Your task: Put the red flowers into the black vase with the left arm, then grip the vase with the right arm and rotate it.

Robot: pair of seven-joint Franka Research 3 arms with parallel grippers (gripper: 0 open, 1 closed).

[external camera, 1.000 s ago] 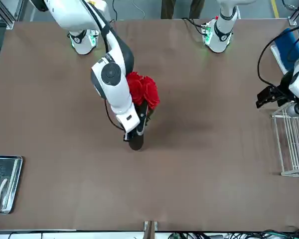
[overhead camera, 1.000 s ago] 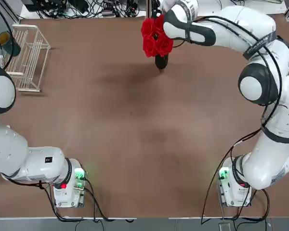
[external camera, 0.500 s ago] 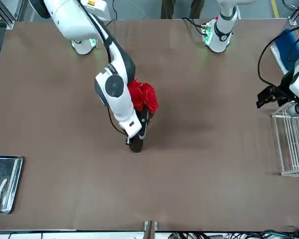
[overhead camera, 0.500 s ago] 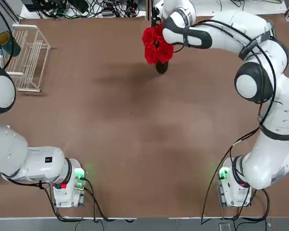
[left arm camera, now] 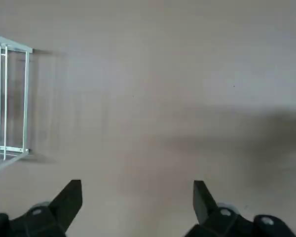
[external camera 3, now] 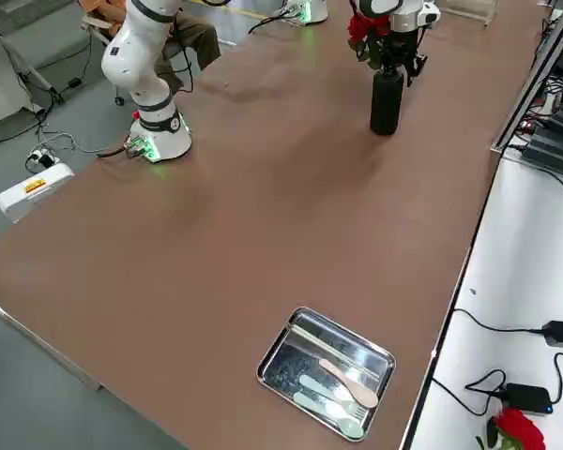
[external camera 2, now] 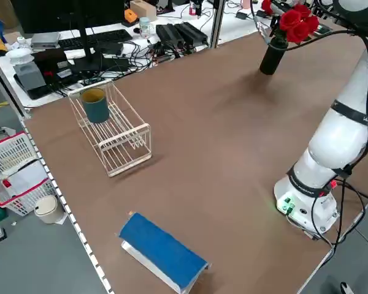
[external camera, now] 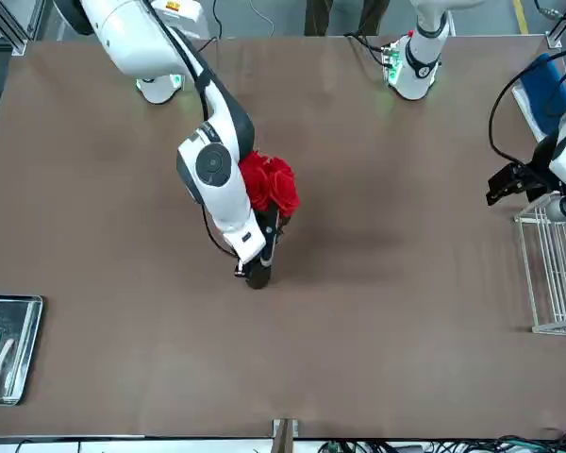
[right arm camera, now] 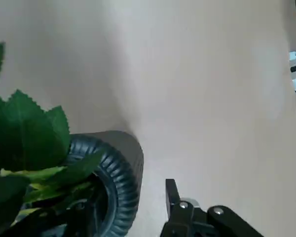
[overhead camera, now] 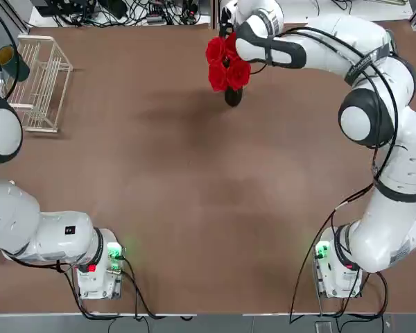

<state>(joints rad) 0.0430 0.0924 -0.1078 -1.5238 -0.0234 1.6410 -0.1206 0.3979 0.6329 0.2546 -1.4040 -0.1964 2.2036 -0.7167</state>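
The red flowers [overhead camera: 225, 61] stand in the black vase [overhead camera: 232, 96] at the far middle of the table, upright in the left side view [external camera 2: 271, 56]. My right gripper [external camera: 253, 260] reaches down around the vase's upper part, open. In the right wrist view one finger [right arm camera: 171, 193] stands a small gap away from the ribbed vase rim [right arm camera: 119, 170]; green leaves hide the other finger. My left gripper [left arm camera: 137, 190] is open and empty, hovering over bare table near the wire rack at the robot's left.
A wire rack [overhead camera: 43, 82] with a teal cup [external camera 2: 96, 105] sits at the far left. A metal tray [external camera 3: 327, 370] with cutlery lies at the far right corner. A blue box [external camera 2: 162, 251] lies at the left edge.
The right gripper's fingers have spread apart from the vase and its wrist has turned a little. The vase and flowers stay upright. The left arm has not moved.
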